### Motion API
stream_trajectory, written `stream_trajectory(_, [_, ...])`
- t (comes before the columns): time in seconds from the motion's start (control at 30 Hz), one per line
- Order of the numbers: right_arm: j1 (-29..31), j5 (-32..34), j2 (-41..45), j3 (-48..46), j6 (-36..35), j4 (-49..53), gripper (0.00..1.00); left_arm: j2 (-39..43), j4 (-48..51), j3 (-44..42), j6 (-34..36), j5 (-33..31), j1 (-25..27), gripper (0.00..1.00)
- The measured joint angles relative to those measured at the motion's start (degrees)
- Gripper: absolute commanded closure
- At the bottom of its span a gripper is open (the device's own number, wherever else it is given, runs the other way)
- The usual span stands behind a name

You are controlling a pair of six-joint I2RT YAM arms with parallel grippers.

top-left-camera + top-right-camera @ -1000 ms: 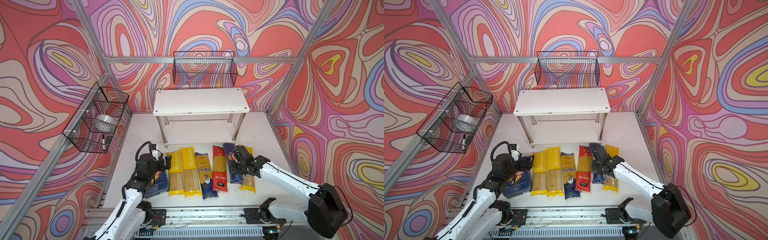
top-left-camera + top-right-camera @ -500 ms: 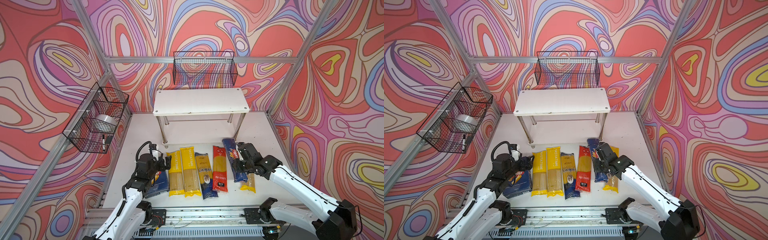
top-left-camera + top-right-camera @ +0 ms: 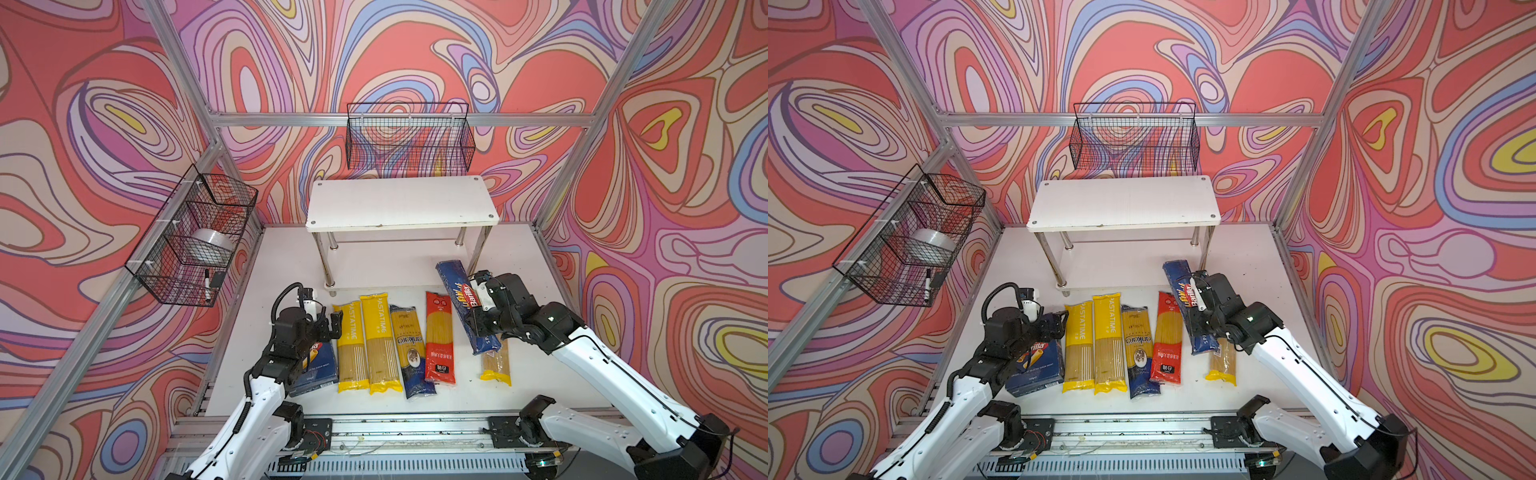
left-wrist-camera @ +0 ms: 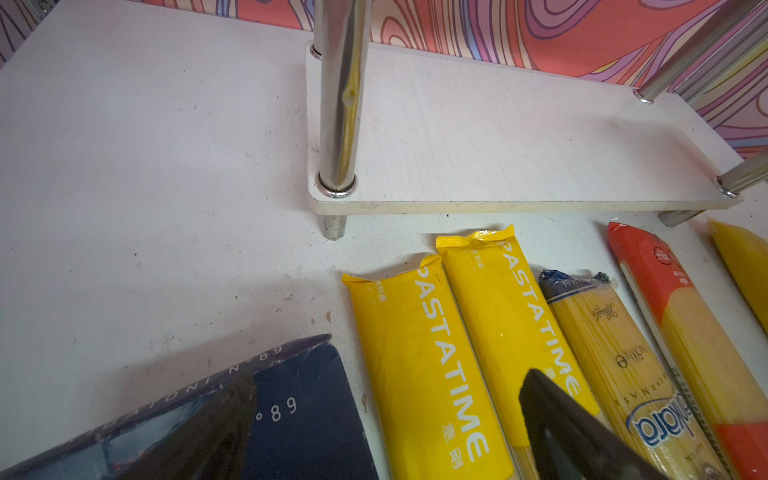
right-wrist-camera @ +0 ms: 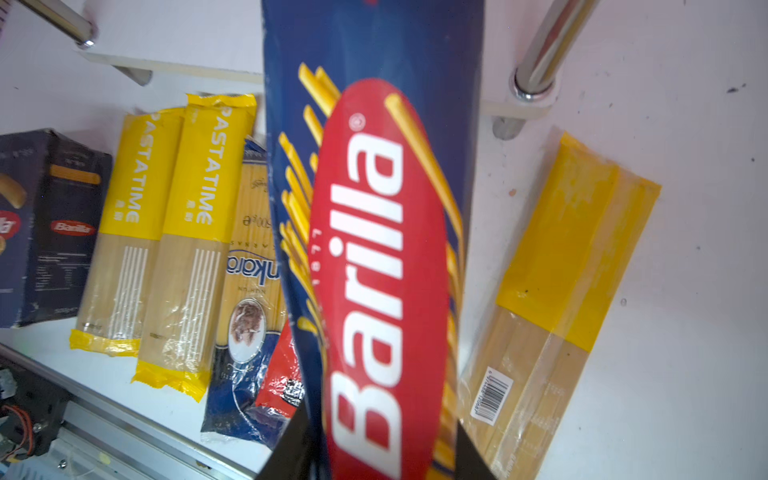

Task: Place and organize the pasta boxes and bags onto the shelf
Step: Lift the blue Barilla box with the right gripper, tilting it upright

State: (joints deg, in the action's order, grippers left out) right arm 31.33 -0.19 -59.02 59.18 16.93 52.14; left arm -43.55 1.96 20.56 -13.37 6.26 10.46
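Spaghetti box (image 5: 374,249) between R fingers (image 5: 286,455) — gripped mid-length, tilted over yellow-ended bag (image 5: 561,270)

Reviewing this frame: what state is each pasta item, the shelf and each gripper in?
long Barilla box: lifted off the table, tilted, clamped in right gripper.
wide Barilla box: flat on the table, under left gripper.
two PASTATIME bags: flat, side by side.
navy-gold bag: flat.
red bag: flat.
third yellow-ended bag: flat, far end hidden behind the lifted box.
shelf: both boards bare.
left gripper: open.
right gripper: shut on long Barilla box.
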Motion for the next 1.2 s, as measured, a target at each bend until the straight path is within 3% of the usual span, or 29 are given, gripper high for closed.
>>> stream_trajectory(0.4, [0.0, -1.6, 1.3, 11.2, -2.9, 7.1, 1.00, 0.0, 0.0, 0.0, 0.0, 0.0, 0.0, 0.00])
stream_trajectory(1.2, [0.0, 1.3, -0.9, 23.4, -5.5, 15.0, 1.00, -0.8, 0.0, 0.0, 0.0, 0.1, 0.0, 0.00])
